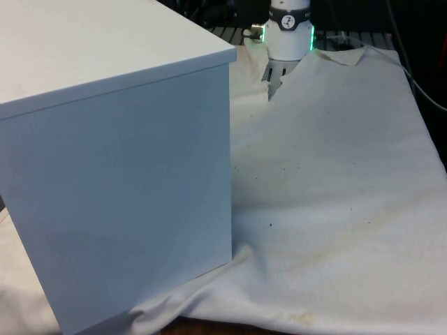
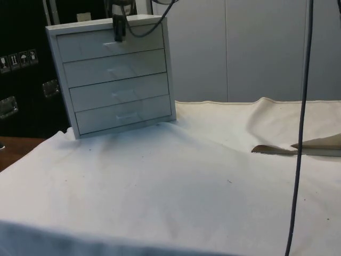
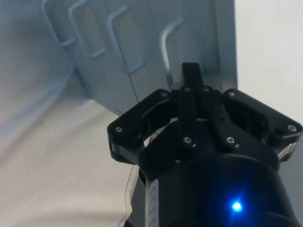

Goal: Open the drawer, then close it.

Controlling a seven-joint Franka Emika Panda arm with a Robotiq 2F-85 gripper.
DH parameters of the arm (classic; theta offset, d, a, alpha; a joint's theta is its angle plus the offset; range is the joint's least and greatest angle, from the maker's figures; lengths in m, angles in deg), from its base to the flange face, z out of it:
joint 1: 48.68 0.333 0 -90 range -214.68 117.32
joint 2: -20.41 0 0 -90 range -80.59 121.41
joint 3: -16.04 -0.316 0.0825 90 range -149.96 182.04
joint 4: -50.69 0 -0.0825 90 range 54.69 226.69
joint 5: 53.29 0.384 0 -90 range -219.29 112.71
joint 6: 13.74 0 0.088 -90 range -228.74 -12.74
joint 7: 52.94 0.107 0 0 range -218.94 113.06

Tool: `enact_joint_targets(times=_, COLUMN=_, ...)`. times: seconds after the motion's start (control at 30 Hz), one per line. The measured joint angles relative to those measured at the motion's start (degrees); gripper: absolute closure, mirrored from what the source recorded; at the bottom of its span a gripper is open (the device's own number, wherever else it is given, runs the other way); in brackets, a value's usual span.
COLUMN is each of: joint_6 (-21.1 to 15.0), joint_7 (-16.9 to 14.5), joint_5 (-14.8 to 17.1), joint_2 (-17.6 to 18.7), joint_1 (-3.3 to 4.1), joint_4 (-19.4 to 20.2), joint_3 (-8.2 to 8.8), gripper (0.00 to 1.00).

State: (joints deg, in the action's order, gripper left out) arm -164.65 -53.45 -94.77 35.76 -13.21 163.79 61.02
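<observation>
Chest: a white four-drawer chest of painted board (image 2: 114,74) stands at the side view's left, on the white cloth-covered table (image 2: 176,181), its drawer fronts facing that camera. In the front view it fills the front view's left (image 1: 119,174) and turns a blank panel to the camera, so the drawers are hidden there.

Drawers: all four fronts sit flush with the frame, each with a pale bar handle; none looks pulled out. The top drawer (image 2: 109,45) is the one the arm is at.

Gripper: the black two-finger gripper (image 2: 119,33) hangs down from above, directly before the top drawer's handle (image 2: 112,45). In the wrist view the two fingers (image 3: 191,78) lie pressed together into one narrow tip, with nothing between them, beside the nearest handle loop (image 3: 166,42).

Why so placed: a narrow, closed tip probably suits hooking behind the thin handle better than clamping it; coming from above keeps the arm clear of the chest's top.

Stage: judging by the flush fronts, the opening pull is not yet done.

Risk: the chest looks light and may slide on the cloth when pulled.

Cloth: it wrinkles at the side view's right, near a dark hanging cable (image 2: 301,133).
</observation>
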Motion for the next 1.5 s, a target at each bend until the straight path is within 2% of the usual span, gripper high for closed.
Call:
enact_joint_targets(times=0.3, joint_6=3.2, joint_7=1.6, joint_5=-1.3, joint_2=-4.9, joint_1=1.43, joint_4=2.6, joint_3=-1.43, gripper=1.0)
enact_joint_targets(times=0.57, joint_6=5.5, joint_7=4.7, joint_5=-4.0, joint_2=-8.5, joint_1=1.95, joint_4=4.8, joint_3=-3.27, gripper=1.0)
enact_joint_targets(times=0.73, joint_6=6.6, joint_7=6.2, joint_5=-5.2, joint_2=-10.1, joint_1=2.12, joint_4=6.1, joint_3=-4.3, gripper=1.0)
enact_joint_targets(times=0.8, joint_6=7.5, joint_7=7.6, joint_5=-6.2, joint_2=-11.3, joint_1=2.23, joint_4=6.9, joint_3=-5.27, gripper=1.0)
enact_joint_targets(times=1.27, joint_6=10.7, joint_7=12.5, joint_5=-9.6, joint_2=-16.0, joint_1=2.35, joint_4=10.7, joint_3=-8.77, gripper=1.0)
enact_joint_targets(times=1.5, joint_6=10.8, joint_7=12.6, joint_5=-9.6, joint_2=-16.0, joint_1=2.29, joint_4=10.7, joint_3=-8.65, gripper=1.0)
